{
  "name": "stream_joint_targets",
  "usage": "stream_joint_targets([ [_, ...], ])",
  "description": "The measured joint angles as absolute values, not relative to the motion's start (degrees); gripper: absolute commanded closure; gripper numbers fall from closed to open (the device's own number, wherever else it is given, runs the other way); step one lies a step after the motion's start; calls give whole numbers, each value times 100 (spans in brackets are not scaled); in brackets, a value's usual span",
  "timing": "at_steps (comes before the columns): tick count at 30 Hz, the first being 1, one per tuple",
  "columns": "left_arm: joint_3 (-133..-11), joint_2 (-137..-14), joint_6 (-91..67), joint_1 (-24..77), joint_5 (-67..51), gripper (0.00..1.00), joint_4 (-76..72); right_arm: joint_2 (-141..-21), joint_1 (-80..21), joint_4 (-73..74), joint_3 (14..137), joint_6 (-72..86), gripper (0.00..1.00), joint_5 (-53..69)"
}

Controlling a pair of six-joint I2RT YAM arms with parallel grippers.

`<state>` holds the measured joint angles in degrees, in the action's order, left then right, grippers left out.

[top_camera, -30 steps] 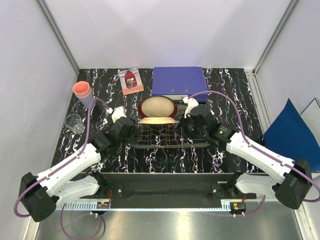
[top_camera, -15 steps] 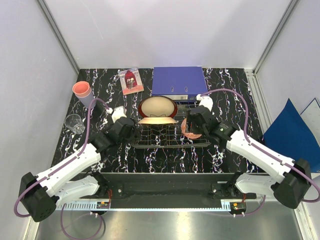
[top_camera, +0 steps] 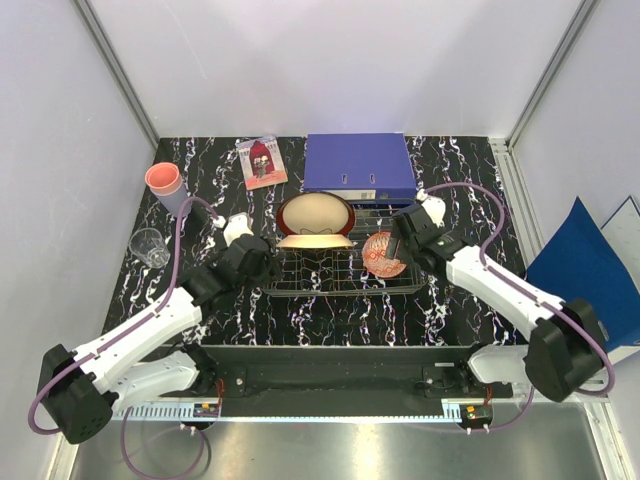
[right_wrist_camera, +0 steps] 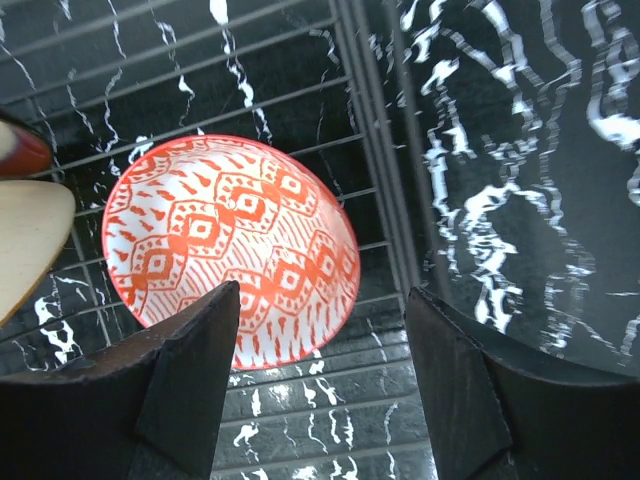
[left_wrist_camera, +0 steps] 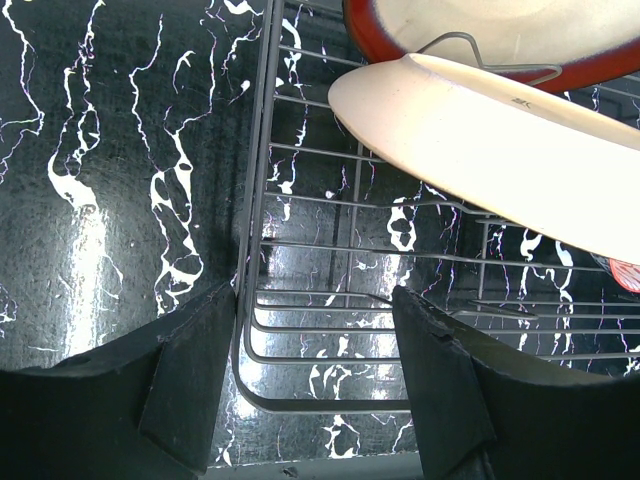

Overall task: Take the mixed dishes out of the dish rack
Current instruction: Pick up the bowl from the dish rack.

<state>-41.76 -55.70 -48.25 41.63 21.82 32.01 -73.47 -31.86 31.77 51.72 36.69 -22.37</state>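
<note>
The dish rack point(top_camera: 330, 278) stands mid-table. In it a red-rimmed cream bowl point(top_camera: 317, 213) and a cream plate point(top_camera: 318, 241) lean on edge, and a red-white patterned bowl point(top_camera: 382, 254) lies at its right end. My right gripper point(top_camera: 404, 243) is open just right of that bowl. In the right wrist view the bowl point(right_wrist_camera: 230, 250) lies on the rack wires point(right_wrist_camera: 370, 130) ahead of the open right gripper point(right_wrist_camera: 322, 350), untouched. My left gripper point(top_camera: 262, 262) is open at the rack's near left corner. The left wrist view shows the left gripper point(left_wrist_camera: 315, 350) astride the rack's corner wire point(left_wrist_camera: 262, 200), below the plate point(left_wrist_camera: 500, 170).
Pink cups point(top_camera: 163, 180) stacked in a lilac cup and a clear glass point(top_camera: 148, 246) stand at the far left. A blue binder point(top_camera: 358, 162) lies behind the rack, a picture card point(top_camera: 261, 161) to its left. A blue sheet point(top_camera: 578, 262) leans against the right wall.
My right gripper has opened and drawn back to the right, uncovering the red-white bowl, which lies in the rack. The left arm has not moved.
</note>
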Motion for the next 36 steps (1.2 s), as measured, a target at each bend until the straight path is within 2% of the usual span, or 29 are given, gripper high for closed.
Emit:
stream_joint_targets([
  [8, -4158, -5575, -4821, 4160, 2180, 34, 3177, -8055, -3129, 2696, 5116, 3743, 33, -1957],
  [11, -4150, -5579, -4816, 4163, 2180, 34, 3168, -8270, -3081, 2532, 5113, 3743, 41, -1905],
  [14, -4136, -5603, -4807, 4160, 2182, 34, 3151, -8477, -3024, 2412, 5103, 3743, 59, -1859],
  [15, -4128, -5610, -4807, 4160, 2182, 34, 3138, -8525, -3006, 2373, 5089, 3745, 72, -1841],
  [17, -4110, -5623, -4807, 4160, 2180, 34, 3120, -8578, -2987, 2318, 5050, 3739, 84, -1839],
  [19, -4110, -5645, -4807, 4160, 2180, 34, 3114, -8580, -2976, 2257, 5009, 3763, 100, -1769],
  [29, -4110, -5649, -4805, 4163, 2161, 34, 3103, -7876, -2961, 2281, 4709, 3739, 100, -1708],
  [36, -4169, -5649, -4716, 4163, 2137, 24, 3120, -6602, -2961, 3183, 5081, 3518, 100, -1837],
])
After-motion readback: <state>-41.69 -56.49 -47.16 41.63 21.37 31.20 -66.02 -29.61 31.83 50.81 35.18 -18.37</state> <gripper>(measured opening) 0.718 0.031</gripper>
